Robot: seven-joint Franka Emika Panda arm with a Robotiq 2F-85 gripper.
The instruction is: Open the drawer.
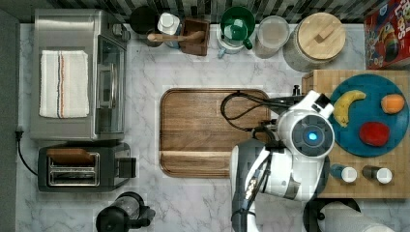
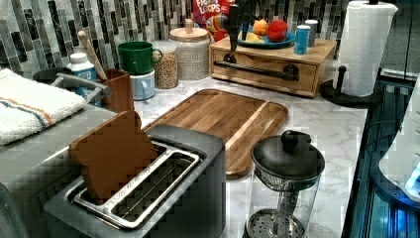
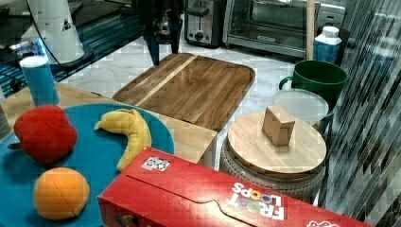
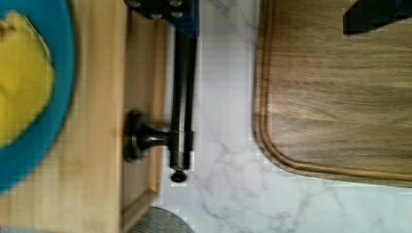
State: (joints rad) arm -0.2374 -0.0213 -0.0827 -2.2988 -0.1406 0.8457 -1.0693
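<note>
In the top view, the tray point(image 1: 198, 133) lies between the toaster point(image 1: 82, 166) at left and the drawer point(image 1: 309, 96) box at right.

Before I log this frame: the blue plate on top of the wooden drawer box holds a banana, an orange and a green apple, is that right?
Not quite: the apple is red, as the right view shows. The blue plate on the drawer box does hold the banana and the orange.

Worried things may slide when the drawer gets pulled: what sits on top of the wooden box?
On the wooden box: a blue plate holding a banana, an orange and a red fruit, plus two shakers. The drawer looks closed; its contents are hidden.
</note>
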